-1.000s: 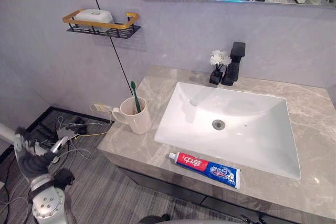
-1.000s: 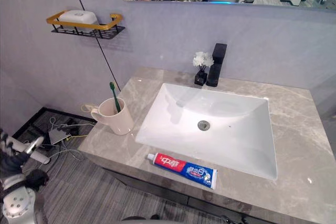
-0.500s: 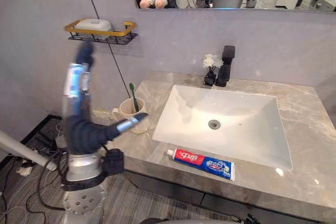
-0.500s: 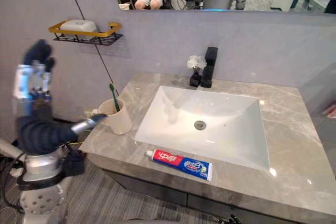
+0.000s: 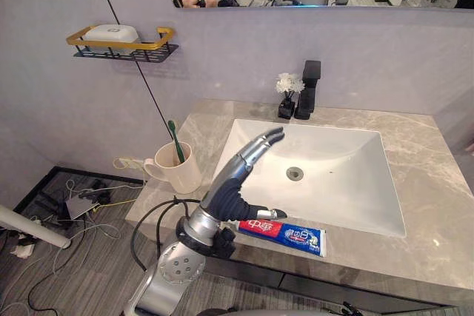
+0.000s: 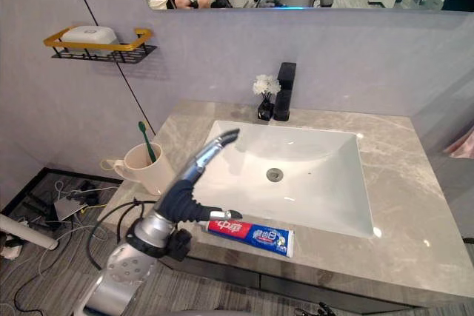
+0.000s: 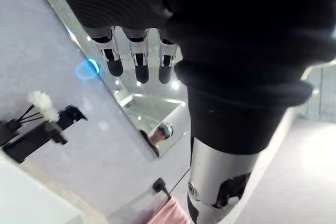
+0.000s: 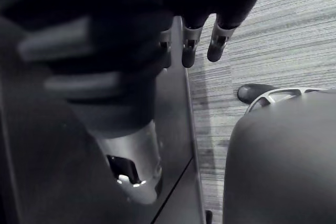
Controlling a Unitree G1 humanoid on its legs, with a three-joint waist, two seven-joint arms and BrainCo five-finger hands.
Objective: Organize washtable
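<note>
My left hand [image 5: 231,196] hung over the left rim of the sink [image 5: 348,183]. Its fingers [image 5: 261,146] were straight and together, with the thumb spread out just beside the cap end of the toothpaste tube [image 5: 287,233]. The tube lay along the countertop's [image 5: 437,175] front edge. The toothbrush [image 5: 175,140] stood in the cup [image 5: 178,172] by the left edge. My right hand [image 8: 189,51] hung over the floor [image 8: 273,30], fingers loose and empty.

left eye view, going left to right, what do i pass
wall shelf → mug → left hand → faucet
</note>
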